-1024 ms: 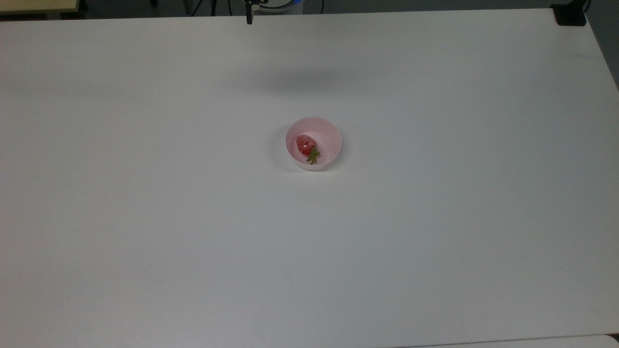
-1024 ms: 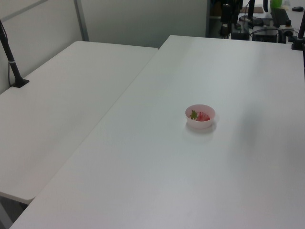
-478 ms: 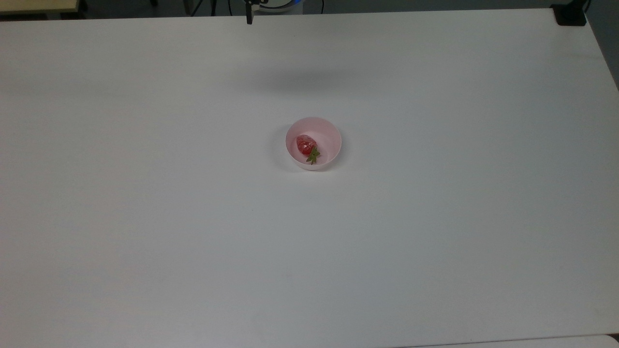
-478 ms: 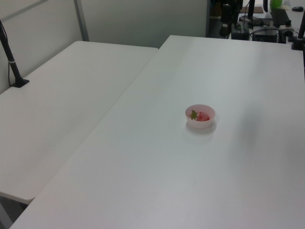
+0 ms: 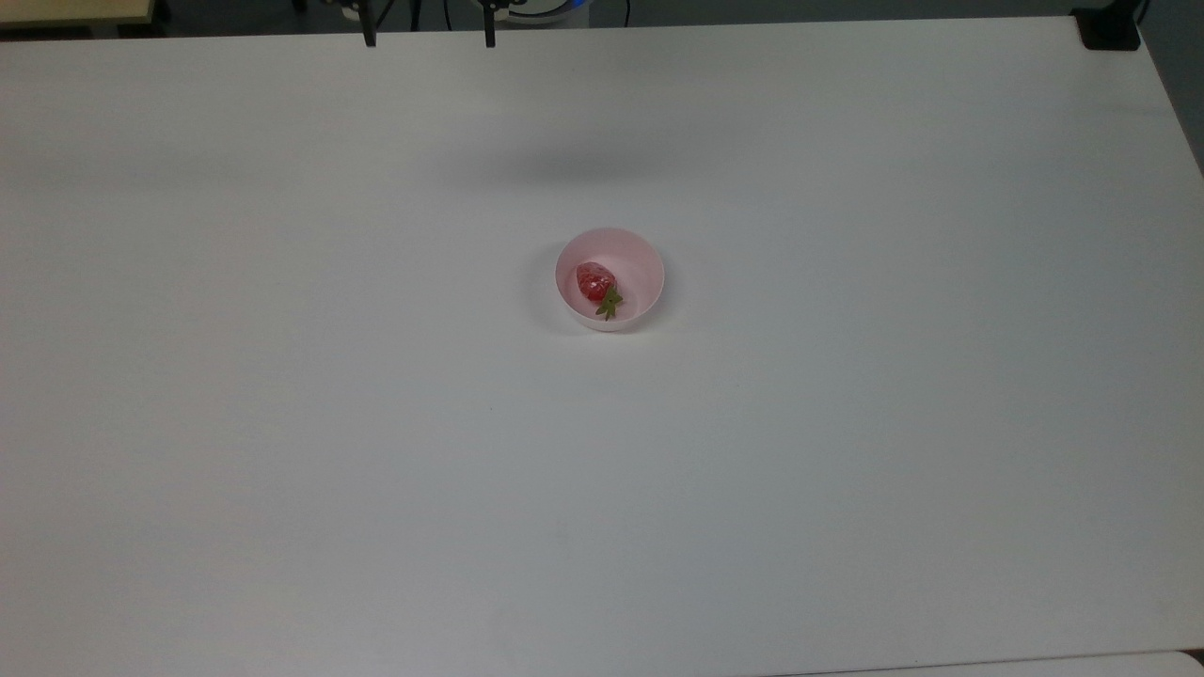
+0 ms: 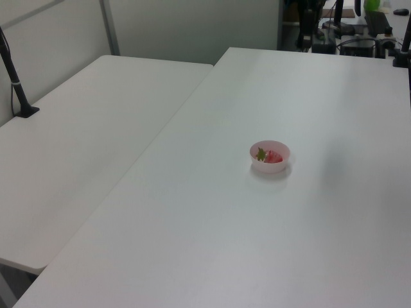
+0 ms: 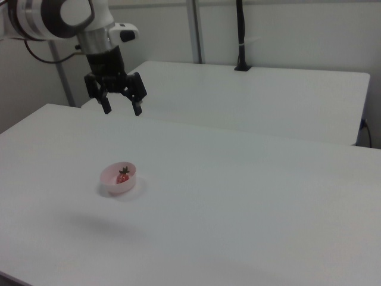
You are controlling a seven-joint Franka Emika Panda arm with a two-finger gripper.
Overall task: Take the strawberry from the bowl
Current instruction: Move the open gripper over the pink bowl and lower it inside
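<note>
strawberry (image 5: 596,281) lies off-centre in bowl (image 5: 643,259); gripper (image 7: 122,109) spread wide, well above. risk: finger clips rim, tips bowl, berry rolls.

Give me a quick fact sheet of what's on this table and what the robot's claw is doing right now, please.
Surface: white table
Bowl: small pale pink bowl, upright near the middle of the table
Strawberry: red strawberry lying inside the bowl, green leaves toward the top view's bottom edge
Gripper: black two-finger gripper, open, pointing down, hanging in the air well above the table
Gripper and bowl: apart; nothing held between the fingers
Task state: strawberry not yet picked up
</note>
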